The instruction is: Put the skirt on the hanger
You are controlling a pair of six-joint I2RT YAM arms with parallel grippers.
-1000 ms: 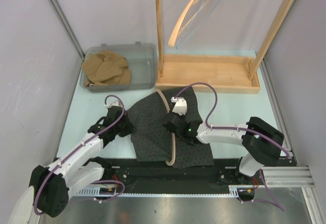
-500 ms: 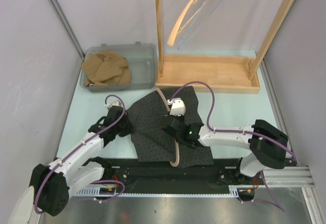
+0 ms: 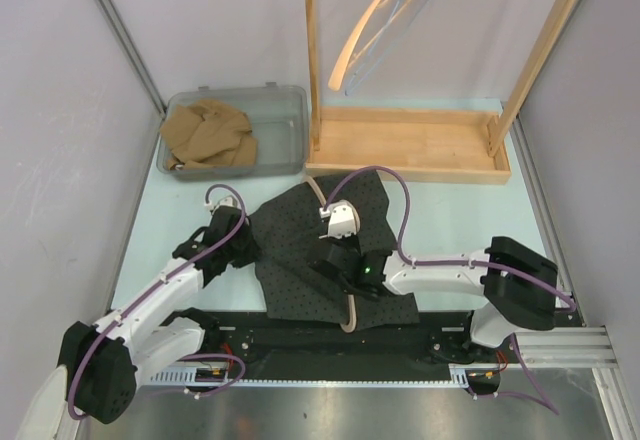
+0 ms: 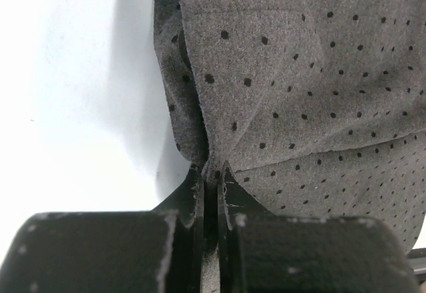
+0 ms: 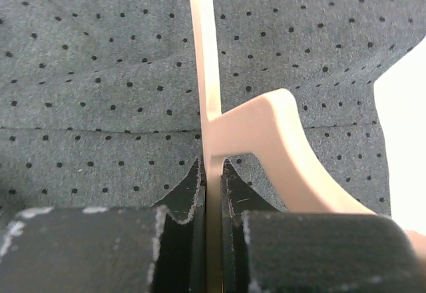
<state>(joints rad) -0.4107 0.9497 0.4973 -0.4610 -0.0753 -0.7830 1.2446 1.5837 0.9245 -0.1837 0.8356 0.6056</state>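
Observation:
A dark grey skirt (image 3: 300, 250) with black dots lies crumpled on the table between the arms. A pale wooden hanger (image 3: 347, 305) lies across it, one end showing at the back (image 3: 318, 193). My left gripper (image 3: 243, 248) is shut on the skirt's left edge; the left wrist view shows the cloth (image 4: 299, 93) pinched between the jaws. My right gripper (image 3: 345, 270) is shut on the hanger; the right wrist view shows its thin bar (image 5: 206, 106) clamped between the jaws over the skirt (image 5: 93, 93).
A wooden rack (image 3: 405, 150) stands at the back with a clear and a wooden hanger (image 3: 385, 25) hung on it. A grey bin (image 3: 280, 125) with tan cloth (image 3: 208, 135) sits at the back left. A black rail (image 3: 300, 335) runs along the near edge.
My right gripper has risen slightly and turned with the hanger. The skirt has bunched a little. The left arm has barely moved.

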